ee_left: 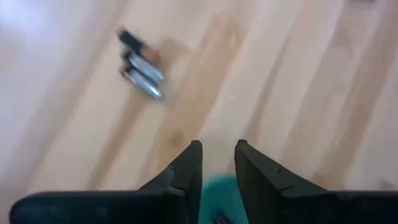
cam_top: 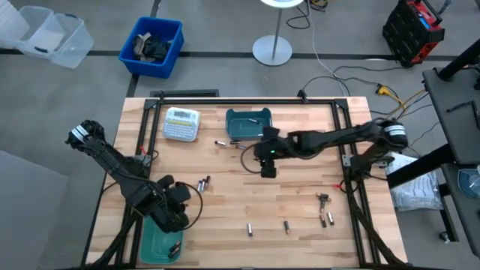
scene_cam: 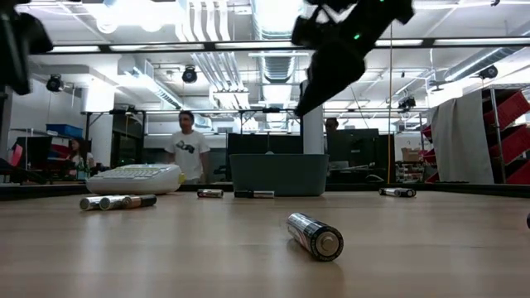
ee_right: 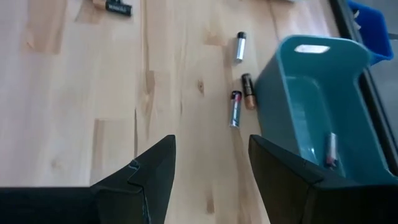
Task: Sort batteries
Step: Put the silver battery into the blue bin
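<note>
Two teal bins [cam_top: 248,124], roughly a dozen scattered batteries [cam_top: 204,182]; both pincers open and empty

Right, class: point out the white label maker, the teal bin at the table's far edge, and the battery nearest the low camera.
white label maker [cam_top: 181,124], high view, its keypad.
far teal bin [cam_top: 241,116], high view, its rim.
nearest battery [scene_cam: 315,235], low view, its body.

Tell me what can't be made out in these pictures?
- Near teal bin: in the high view the left gripper covers its upper part, hiding some of the inside.
- Far teal bin: the low view shows only its wall; the inside is hidden.
- Batteries in the left wrist view: blurred, so sizes and labels are unreadable.
- Label-maker: its keys are too small to read from above.
- Right gripper: a dark silhouette in the low view.
</note>
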You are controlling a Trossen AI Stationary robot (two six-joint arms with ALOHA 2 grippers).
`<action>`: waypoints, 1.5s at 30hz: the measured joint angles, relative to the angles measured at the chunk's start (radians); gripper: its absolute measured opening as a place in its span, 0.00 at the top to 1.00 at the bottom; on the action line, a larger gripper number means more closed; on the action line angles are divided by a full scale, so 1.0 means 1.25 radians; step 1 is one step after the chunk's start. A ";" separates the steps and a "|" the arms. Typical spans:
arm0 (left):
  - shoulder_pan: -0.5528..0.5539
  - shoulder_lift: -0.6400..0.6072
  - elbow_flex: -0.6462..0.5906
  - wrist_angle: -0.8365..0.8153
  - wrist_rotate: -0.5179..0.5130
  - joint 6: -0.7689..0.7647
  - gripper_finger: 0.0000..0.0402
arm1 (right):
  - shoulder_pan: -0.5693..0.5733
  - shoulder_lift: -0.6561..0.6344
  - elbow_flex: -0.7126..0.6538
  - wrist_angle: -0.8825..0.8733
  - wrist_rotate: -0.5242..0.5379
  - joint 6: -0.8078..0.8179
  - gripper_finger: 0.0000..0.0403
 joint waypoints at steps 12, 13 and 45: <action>-0.008 0.000 -0.001 -0.006 -0.172 0.038 0.81 | -0.090 0.208 0.071 0.114 0.000 -0.041 0.55; -0.008 0.000 -0.001 -0.007 -0.181 0.041 0.81 | -0.098 0.217 0.071 0.115 0.000 -0.041 0.55; -0.009 0.000 -0.013 0.011 -0.299 0.051 0.81 | -0.122 0.340 0.071 0.204 -0.009 -0.008 0.60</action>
